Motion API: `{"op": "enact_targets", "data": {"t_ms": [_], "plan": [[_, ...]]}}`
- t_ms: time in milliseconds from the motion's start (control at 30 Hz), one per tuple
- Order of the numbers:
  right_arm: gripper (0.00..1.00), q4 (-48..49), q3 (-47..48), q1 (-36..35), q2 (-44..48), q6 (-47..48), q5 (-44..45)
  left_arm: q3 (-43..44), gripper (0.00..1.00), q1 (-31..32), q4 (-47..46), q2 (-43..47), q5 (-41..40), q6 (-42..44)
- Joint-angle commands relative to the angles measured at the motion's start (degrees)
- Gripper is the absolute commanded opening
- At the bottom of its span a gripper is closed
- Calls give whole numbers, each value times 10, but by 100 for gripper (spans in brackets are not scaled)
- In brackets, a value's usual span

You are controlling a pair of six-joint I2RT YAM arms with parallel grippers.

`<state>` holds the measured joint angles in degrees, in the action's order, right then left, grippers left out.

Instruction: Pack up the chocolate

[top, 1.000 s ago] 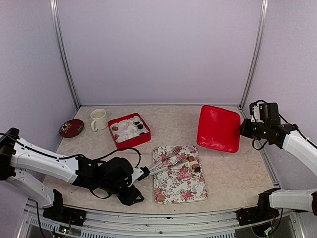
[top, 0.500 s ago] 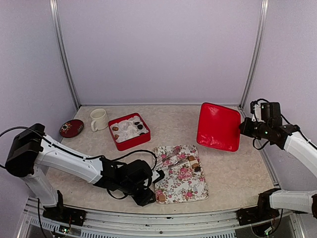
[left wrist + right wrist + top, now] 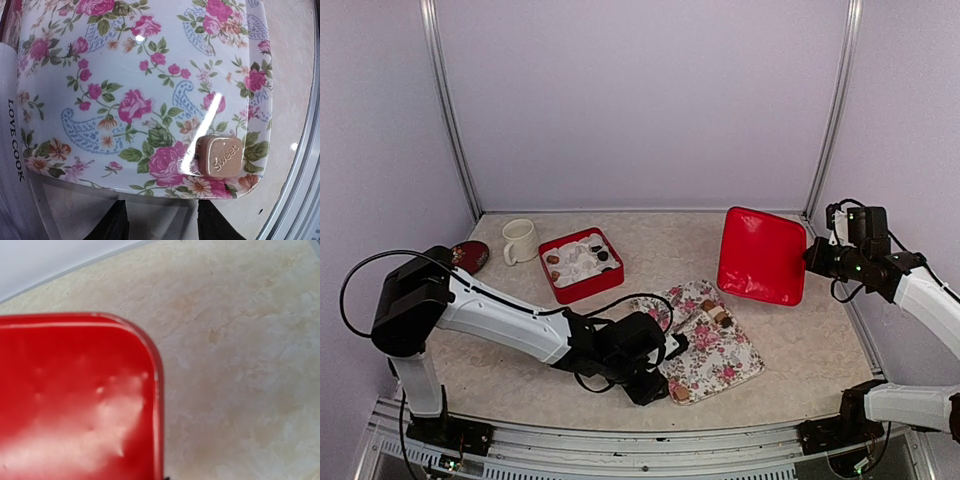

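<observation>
As the left gripper has swept rightward along the table's near edge in the top view, the rectangular rose-printed tray has been knocked askew and now lies diagonally. The square red box with white crinkled liner has gained nothing: small brown chocolates lie near the tray's far edge and a tan cube-shaped chocolate at its near corner, so this looks like a shove, not a pick. The right gripper, unmoved, has its fingers pressed together on the edge of the glossy red square lid. From the left wrist, the black fingers stand partly spread just short of that tan cube; whether they clamp the pale tool printed LOVE COOK I cannot tell. From the right wrist, only the lid and bare table show
</observation>
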<state>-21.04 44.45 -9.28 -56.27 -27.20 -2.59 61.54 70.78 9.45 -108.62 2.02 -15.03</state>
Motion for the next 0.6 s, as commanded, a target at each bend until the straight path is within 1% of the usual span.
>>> {"op": "enact_targets", "data": {"t_ms": [0, 133, 233, 300, 400, 467, 567], "plan": [[0, 27, -2, 6, 13, 0, 0, 30, 46, -11, -14, -40, 14, 15], [0, 27, -3, 6, 10, 2, 0, 52, 46, -11, -17, -55, 20, 21], [0, 29, -4, 6, 8, 2, 0, 74, 47, 15, -11, -48, 6, 35], [0, 29, -4, 6, 7, 3, 0, 97, 49, 34, 10, -41, -9, 41], [0, 32, -4, 6, 8, 2, -2, 112, 52, 45, 36, -15, -22, 34], [0, 33, -5, 6, 8, 0, -4, 102, 60, 44, 41, 18, -38, 25], [0, 36, -6, 7, 7, -1, -8, 73, 77, 33, 62, 66, -54, 24]]}}
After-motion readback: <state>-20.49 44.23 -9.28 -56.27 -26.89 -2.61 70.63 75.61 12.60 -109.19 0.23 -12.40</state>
